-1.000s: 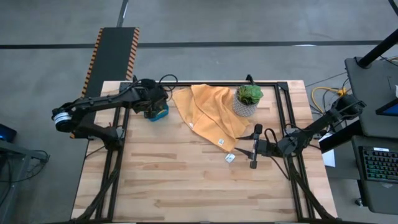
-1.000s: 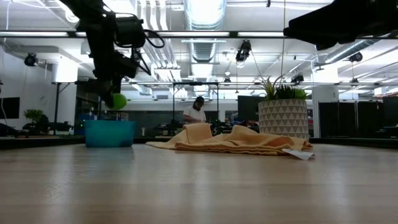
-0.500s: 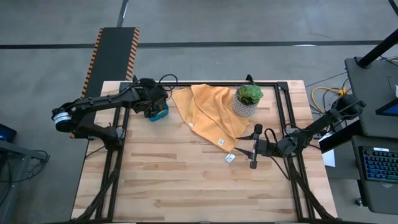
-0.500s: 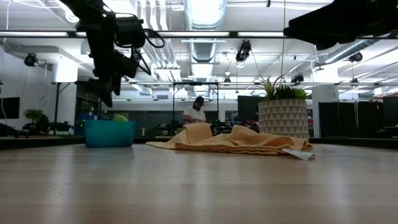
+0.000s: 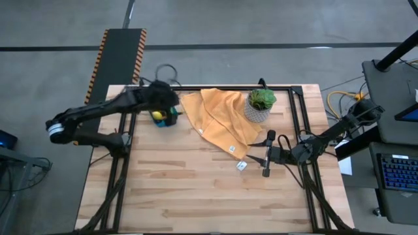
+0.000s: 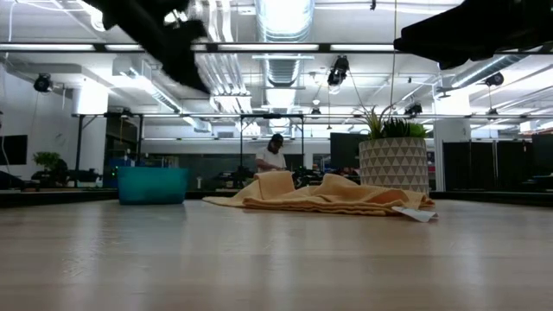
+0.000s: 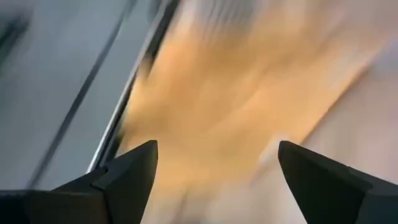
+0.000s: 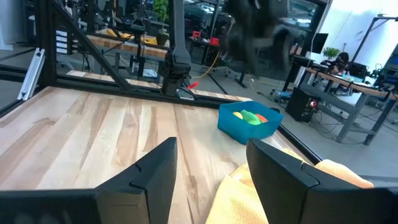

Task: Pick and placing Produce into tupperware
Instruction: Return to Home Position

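Note:
The blue tupperware (image 5: 166,119) stands near the table's far left and also shows in the low view (image 6: 152,185). Toy produce (image 8: 249,116), green, yellow and orange, lies inside it; a yellow piece (image 5: 157,117) shows from above. My left gripper (image 7: 216,149) is open and empty, raised above the tupperware's far side (image 5: 166,98), and it faces the orange cloth. My right gripper (image 8: 211,146) is open and empty, waiting raised at the table's right (image 5: 261,156) beside the cloth's near corner.
An orange-yellow cloth (image 5: 222,121) lies crumpled at the far middle of the table, with a white tag (image 5: 241,166) at its near corner. A leafy plant in a pale pot (image 5: 260,106) stands to the right of the cloth. Bare wood fills the near half of the table.
My left gripper let go of a green piece, which fell into the tupperware. It then rose quickly away from the tupperware and swung toward the cloth. My right arm kept still.

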Robot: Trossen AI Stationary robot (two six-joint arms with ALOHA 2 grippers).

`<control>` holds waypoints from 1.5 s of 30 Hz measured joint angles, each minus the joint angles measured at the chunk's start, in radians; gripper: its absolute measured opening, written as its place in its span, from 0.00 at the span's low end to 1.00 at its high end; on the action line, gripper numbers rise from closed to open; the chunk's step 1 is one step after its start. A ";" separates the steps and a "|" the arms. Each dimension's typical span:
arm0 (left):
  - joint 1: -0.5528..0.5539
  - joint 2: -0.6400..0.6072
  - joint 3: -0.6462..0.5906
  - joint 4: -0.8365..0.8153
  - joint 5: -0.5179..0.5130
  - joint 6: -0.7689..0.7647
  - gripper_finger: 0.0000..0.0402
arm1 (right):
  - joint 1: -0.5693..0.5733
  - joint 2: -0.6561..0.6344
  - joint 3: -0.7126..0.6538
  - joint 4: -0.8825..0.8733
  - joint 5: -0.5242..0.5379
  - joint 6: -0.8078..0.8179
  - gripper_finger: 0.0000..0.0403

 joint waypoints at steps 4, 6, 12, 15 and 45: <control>-0.001 -0.125 -0.059 0.376 0.368 -0.144 0.79 | 0.000 0.000 0.000 0.000 0.000 0.005 0.46; -0.015 -0.182 -0.123 0.569 0.445 -0.207 0.79 | 0.000 0.000 0.000 0.000 0.000 0.007 0.46; -0.062 -0.348 -0.376 0.854 0.408 -0.244 0.79 | 0.000 0.000 0.001 -0.001 0.000 0.011 0.46; -0.069 -0.454 -0.496 0.854 0.369 -0.269 0.79 | 0.000 0.000 0.008 0.000 0.000 0.010 0.46; -0.074 -1.081 -0.736 0.478 0.301 -0.288 0.00 | -0.174 -0.159 0.045 -0.020 -0.536 -0.041 0.02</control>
